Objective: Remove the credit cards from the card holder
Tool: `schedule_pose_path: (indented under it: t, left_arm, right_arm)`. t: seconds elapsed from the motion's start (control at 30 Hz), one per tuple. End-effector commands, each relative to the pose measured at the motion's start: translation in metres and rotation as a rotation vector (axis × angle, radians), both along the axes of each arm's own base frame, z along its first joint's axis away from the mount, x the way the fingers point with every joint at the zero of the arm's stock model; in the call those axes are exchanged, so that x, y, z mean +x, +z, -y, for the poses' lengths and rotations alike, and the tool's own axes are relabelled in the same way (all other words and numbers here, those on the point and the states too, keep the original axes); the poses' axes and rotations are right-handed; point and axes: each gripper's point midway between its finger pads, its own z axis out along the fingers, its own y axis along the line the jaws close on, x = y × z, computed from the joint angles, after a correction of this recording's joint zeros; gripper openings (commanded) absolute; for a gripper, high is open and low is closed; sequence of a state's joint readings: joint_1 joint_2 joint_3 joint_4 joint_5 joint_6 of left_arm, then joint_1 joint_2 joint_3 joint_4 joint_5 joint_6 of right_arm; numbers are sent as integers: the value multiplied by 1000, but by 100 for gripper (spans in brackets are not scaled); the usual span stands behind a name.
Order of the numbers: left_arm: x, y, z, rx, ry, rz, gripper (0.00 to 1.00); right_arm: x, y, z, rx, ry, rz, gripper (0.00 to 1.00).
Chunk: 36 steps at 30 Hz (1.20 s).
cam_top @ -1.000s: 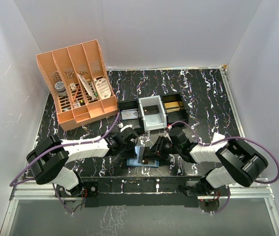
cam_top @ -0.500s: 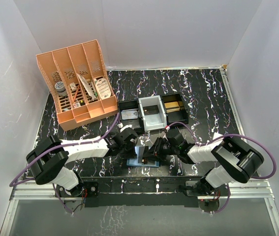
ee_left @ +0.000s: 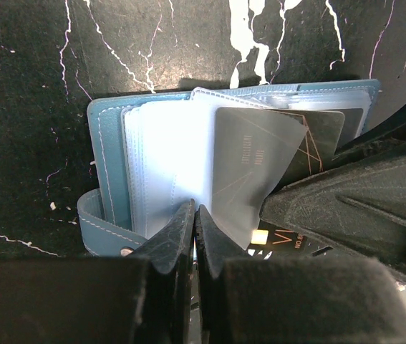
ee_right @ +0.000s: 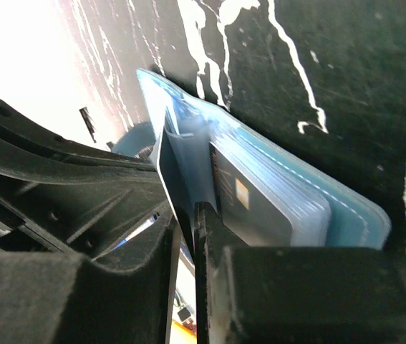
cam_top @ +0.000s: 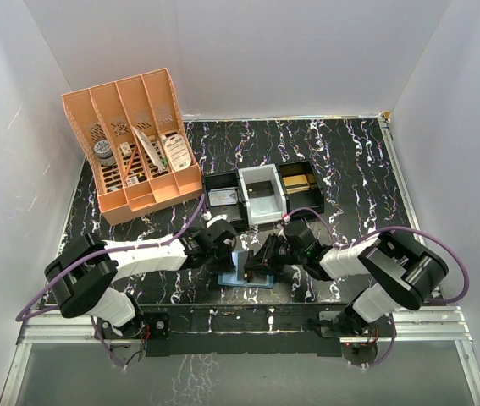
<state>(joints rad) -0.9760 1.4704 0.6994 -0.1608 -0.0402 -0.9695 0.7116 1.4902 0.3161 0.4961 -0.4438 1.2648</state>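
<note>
Left wrist shot: teal card holder (ee_left: 106, 165) lying open

It sits flat on the marbled table (ee_left: 31, 86). The left gripper (ee_left: 194, 215) is closed tight, its tips at the near edge of the clear sleeves. The right gripper (ee_right: 187, 215) is pinched narrow on a grey credit card (ee_left: 253, 172), which is tilted and partly out.

There was one holder (ee_left: 106, 154), with at least two cards (ee_left: 249, 168) showing in it. Of three trays (cam_top: 267, 214), two were black and one white. One rack (cam_top: 151, 190) had four slots. There were two arms (cam_top: 142, 254).
</note>
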Motion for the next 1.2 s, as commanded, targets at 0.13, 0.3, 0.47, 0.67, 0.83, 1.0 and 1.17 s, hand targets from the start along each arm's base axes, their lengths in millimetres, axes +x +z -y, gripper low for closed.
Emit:
schedule_pose_path:
  t: [0.13, 0.3, 0.47, 0.67, 0.83, 1.0, 1.17]
  left_arm:
    - [-13, -20, -36, 144, 17, -37, 0]
    - [-10, -16, -42, 159, 36, -20, 0]
    - [-7, -12, -47, 183, 45, 1, 0]
    - [-3, 1, -49, 181, 44, 37, 0]
    - [9, 36, -32, 89, 13, 115, 4]
    - [18, 66, -18, 12, -7, 183, 21]
    - [12, 91, 28, -208, -162, 205, 36]
  right_arm:
    - [19, 23, -10, 13, 2, 106, 2]
    - [19, 27, -2, -48, 10, 142, 2]
    - [22, 30, 11, -115, -9, 165, 3]
    - [27, 42, 25, -179, -42, 203, 3]
    - [35, 57, 35, -212, -99, 252, 3]
    - [42, 65, 46, -250, -156, 279, 2]
    - [47, 77, 55, -249, -217, 317, 0]
